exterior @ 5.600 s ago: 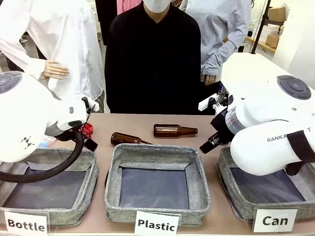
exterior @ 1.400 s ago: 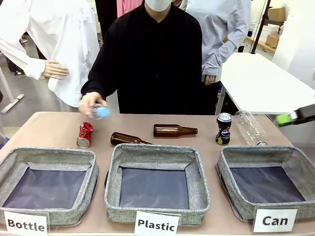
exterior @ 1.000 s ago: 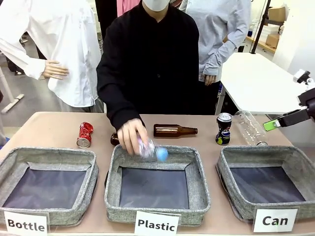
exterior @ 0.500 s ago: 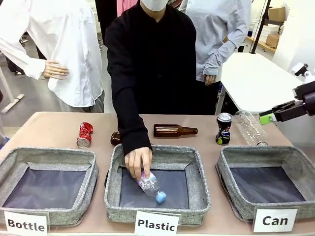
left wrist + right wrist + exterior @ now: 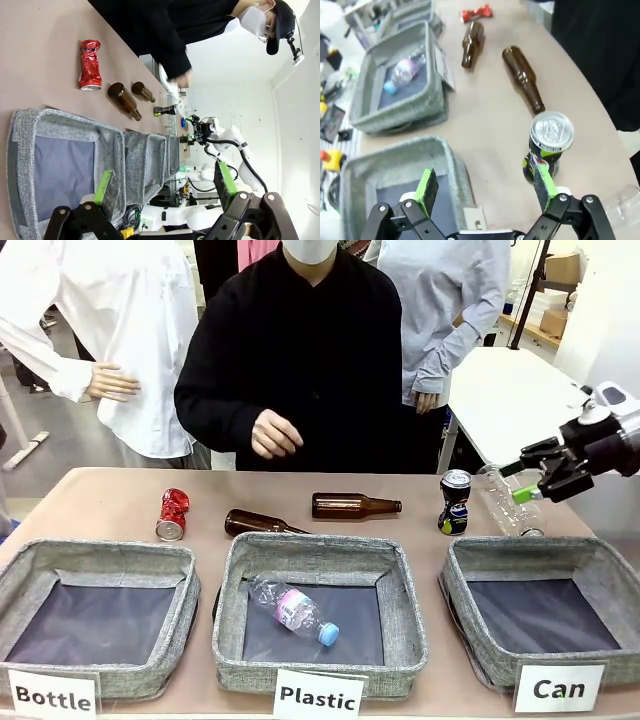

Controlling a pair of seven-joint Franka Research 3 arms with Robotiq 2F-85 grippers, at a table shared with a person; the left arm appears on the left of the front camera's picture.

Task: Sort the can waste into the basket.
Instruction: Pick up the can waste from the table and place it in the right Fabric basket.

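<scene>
The right arm pokes in from the right edge of the front view, wrist bent so the right gripper [image 5: 527, 472] points left and a bit down, jaws spread wide with nothing between them. Its own wrist cam agrees, green pads [image 5: 427, 185] far apart. The left gripper [image 5: 165, 181] is the same deal, wide and empty. The person's hand [image 5: 275, 433] hangs loosely curled at waist height.

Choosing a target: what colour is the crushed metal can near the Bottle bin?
Crushed can: red; front view.
</scene>
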